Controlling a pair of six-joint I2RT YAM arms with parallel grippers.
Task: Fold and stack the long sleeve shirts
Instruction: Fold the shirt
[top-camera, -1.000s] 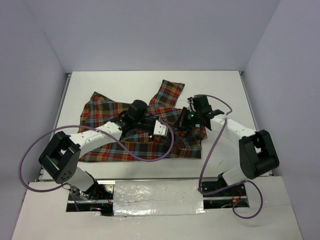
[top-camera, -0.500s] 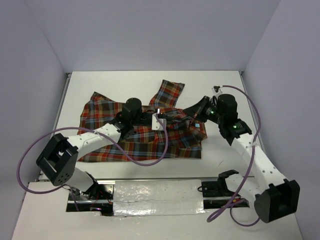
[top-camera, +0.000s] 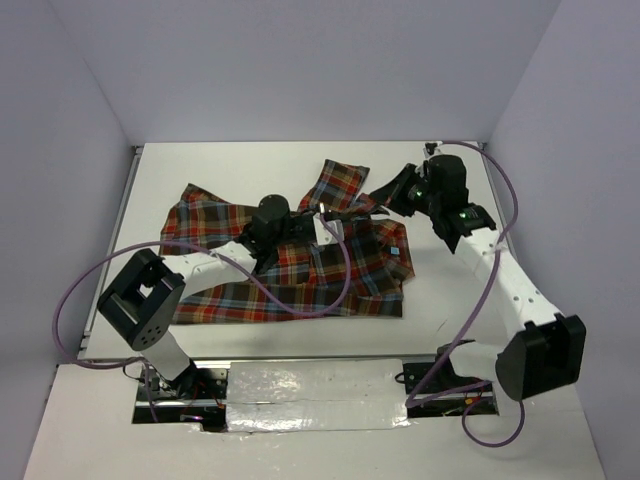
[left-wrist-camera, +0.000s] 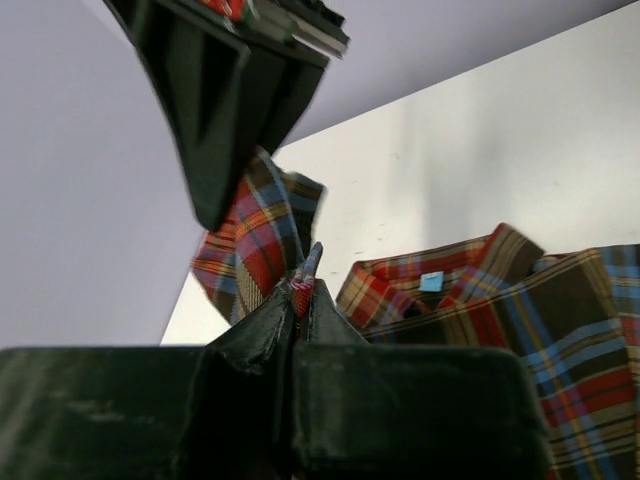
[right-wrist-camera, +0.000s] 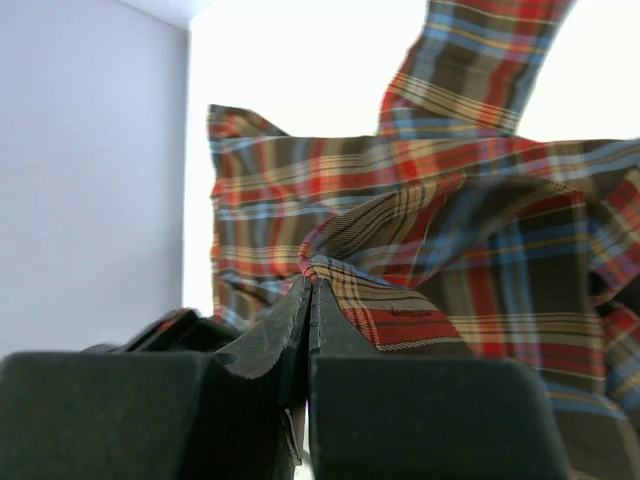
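Observation:
The plaid long sleeve shirt (top-camera: 290, 280), red-orange, brown and light blue, lies spread on the white table (top-camera: 240, 165), one sleeve (top-camera: 340, 182) reaching toward the back. My left gripper (top-camera: 327, 213) is shut on a pinch of its cloth near the collar; the left wrist view shows fabric sticking out between the closed tips (left-wrist-camera: 305, 280), with the collar and a small blue neck label (left-wrist-camera: 431, 282) beyond. My right gripper (top-camera: 384, 203) is shut on a raised fold near the base of the back sleeve. Both hold the cloth lifted off the table.
The left arm's purple cable (top-camera: 335, 290) loops over the shirt's front part. Grey walls close in the table on three sides. A metal rail (top-camera: 118, 215) runs along the left edge. Bare white table (top-camera: 450, 290) lies right of the shirt.
Both grippers have moved toward the far side of the table, pulling the pinched cloth with them. The right arm has swung out to the right and stretched forward.

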